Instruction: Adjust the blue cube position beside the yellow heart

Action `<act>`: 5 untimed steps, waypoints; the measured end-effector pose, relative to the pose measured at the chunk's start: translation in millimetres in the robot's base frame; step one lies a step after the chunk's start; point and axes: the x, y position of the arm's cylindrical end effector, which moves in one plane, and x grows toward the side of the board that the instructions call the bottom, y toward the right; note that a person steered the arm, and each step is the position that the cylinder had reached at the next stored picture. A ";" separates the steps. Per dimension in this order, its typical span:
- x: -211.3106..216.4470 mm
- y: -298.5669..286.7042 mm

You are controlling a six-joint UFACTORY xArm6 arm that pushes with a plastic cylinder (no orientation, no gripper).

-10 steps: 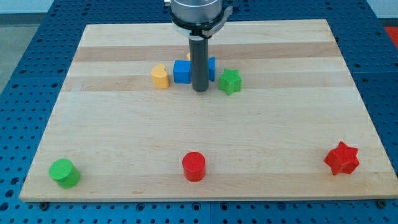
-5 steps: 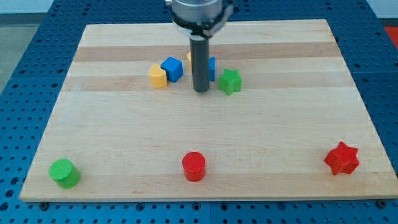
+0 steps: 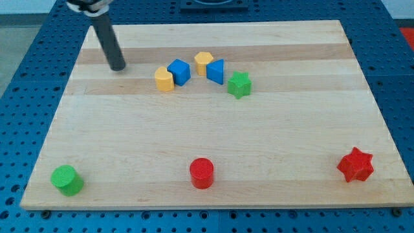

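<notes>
The blue cube (image 3: 179,71) sits turned at an angle, touching the right side of the yellow heart (image 3: 164,79), in the upper middle of the wooden board (image 3: 207,136). My tip (image 3: 117,66) rests on the board at the upper left, well to the left of the yellow heart and apart from every block.
A yellow hexagonal block (image 3: 204,62) and a blue triangular block (image 3: 216,70) stand just right of the cube, with a green star (image 3: 239,85) beyond. Along the bottom are a green cylinder (image 3: 67,179), a red cylinder (image 3: 202,173) and a red star (image 3: 356,165).
The blue cube was pushed left and turned against the yellow heart. My rod then left the middle of the blocks and moved far to the upper left, uncovering the yellow hexagonal and blue triangular blocks.
</notes>
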 end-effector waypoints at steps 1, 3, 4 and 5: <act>-11.8 22.9; -11.8 91.8; 6.6 98.1; 16.2 98.1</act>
